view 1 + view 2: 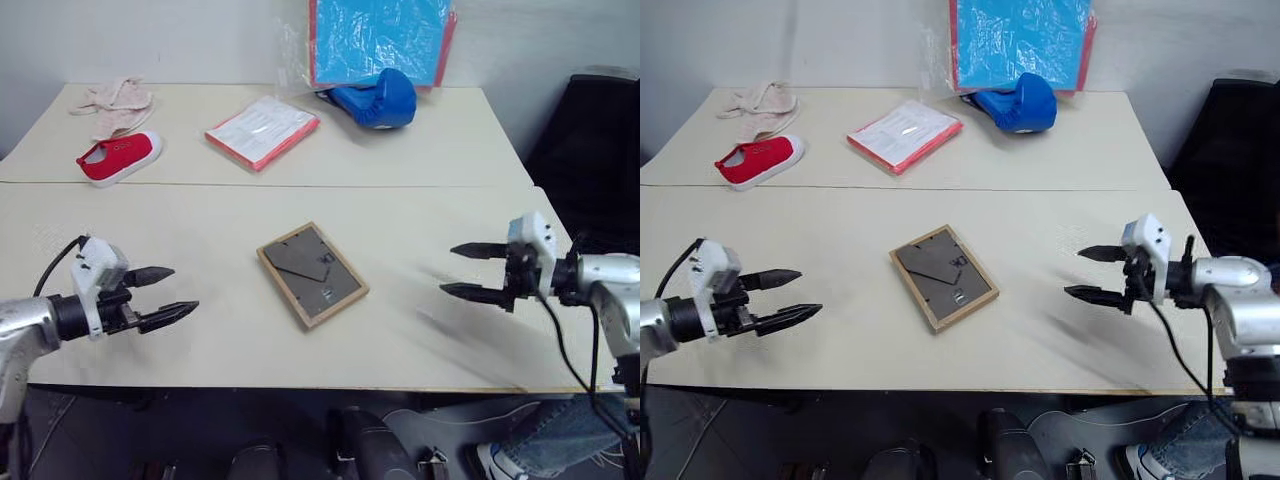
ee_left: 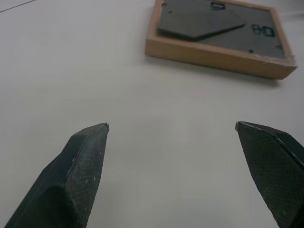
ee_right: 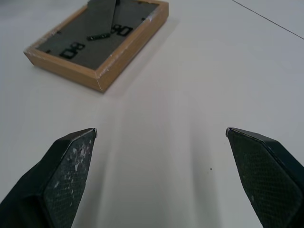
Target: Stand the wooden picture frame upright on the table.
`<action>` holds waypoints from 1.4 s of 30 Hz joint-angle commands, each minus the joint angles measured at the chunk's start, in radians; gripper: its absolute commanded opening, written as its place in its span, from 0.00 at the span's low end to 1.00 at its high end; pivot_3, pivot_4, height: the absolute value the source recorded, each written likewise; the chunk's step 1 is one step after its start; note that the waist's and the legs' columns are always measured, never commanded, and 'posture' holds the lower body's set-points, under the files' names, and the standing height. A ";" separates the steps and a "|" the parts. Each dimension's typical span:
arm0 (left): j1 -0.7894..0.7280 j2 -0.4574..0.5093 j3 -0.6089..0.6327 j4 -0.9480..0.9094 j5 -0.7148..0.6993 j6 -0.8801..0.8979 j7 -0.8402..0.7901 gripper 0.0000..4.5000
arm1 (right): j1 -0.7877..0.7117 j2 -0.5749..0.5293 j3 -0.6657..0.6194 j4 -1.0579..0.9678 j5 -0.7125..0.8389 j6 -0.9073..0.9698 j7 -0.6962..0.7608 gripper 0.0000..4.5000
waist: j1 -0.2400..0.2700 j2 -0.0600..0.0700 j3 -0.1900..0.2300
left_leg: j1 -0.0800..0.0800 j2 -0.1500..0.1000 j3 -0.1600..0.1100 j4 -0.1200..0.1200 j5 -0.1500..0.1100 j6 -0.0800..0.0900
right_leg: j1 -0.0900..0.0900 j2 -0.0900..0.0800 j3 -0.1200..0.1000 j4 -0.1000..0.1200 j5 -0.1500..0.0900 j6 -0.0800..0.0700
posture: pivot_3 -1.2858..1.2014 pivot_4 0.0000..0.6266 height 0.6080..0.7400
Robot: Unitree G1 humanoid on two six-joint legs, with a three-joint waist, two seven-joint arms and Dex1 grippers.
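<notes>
The wooden picture frame (image 1: pixel 311 275) lies flat, back panel up, in the middle of the near half of the table (image 1: pixel 220 340); its grey-brown back and folded stand also show in the left wrist view (image 2: pixel 216 33) and the right wrist view (image 3: pixel 97 42). My left gripper (image 1: pixel 168 295) hovers open to the frame's left, pointing at it, well apart from it. On the other side my right gripper (image 1: pixel 462 270) is open too, aimed at the frame from a similar distance. Nothing is between either pair of fingers.
On the far half of the table lie a red shoe (image 1: pixel 118 157), a pale cloth (image 1: pixel 115 100), a red-edged white booklet (image 1: pixel 262 130) and a blue boxing glove (image 1: pixel 380 100). A blue red-bordered board (image 1: pixel 378 40) leans at the back. A dark chair (image 1: pixel 590 140) stands to the right.
</notes>
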 commanded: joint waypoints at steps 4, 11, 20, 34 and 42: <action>-0.015 0.002 0.006 0.021 0.018 -0.030 -0.003 1.00 | -0.056 0.001 -0.023 0.006 0.022 0.043 0.007 1.00 | 0.000 0.001 0.001 | -0.001 0.000 0.000 -0.004 0.000 0.000 | -0.001 0.000 0.000 -0.003 0.000 0.000 | 0.52 0.24 1.00; -0.022 -0.035 -0.039 0.001 0.059 -0.073 0.038 1.00 | -0.050 0.037 -0.006 -0.044 -0.011 0.031 -0.062 1.00 | 0.001 0.001 0.001 | -0.001 0.000 -0.001 -0.005 0.000 0.000 | -0.001 -0.001 -0.001 -0.003 0.000 0.000 | 0.52 0.24 1.00; -0.188 -0.043 -0.325 0.092 0.220 -0.216 -0.072 0.63 | -0.128 0.135 0.128 -0.051 -0.125 -0.035 -0.108 0.60 | 0.000 0.001 0.001 | -0.001 -0.001 -0.001 -0.004 0.002 -0.001 | -0.001 -0.001 -0.001 -0.002 0.000 0.000 | 0.52 0.24 1.00; -0.638 -0.263 -0.565 0.586 0.433 -0.415 -0.129 0.01 | -0.176 0.361 0.351 0.046 -0.337 -0.214 -0.175 0.00 | 0.001 0.001 0.000 | -0.005 -0.001 -0.001 0.007 0.002 0.001 | -0.003 -0.003 -0.004 0.005 0.000 0.000 | 0.52 0.24 1.00; -0.764 -0.373 -0.535 0.735 0.431 -0.394 -0.088 0.01 | -0.083 0.343 0.323 -0.150 -0.311 -0.105 -0.202 0.00 | -0.003 0.001 0.000 | -0.005 -0.001 -0.003 0.009 0.001 0.001 | -0.003 -0.004 -0.006 0.008 0.000 0.000 | 0.52 0.24 1.00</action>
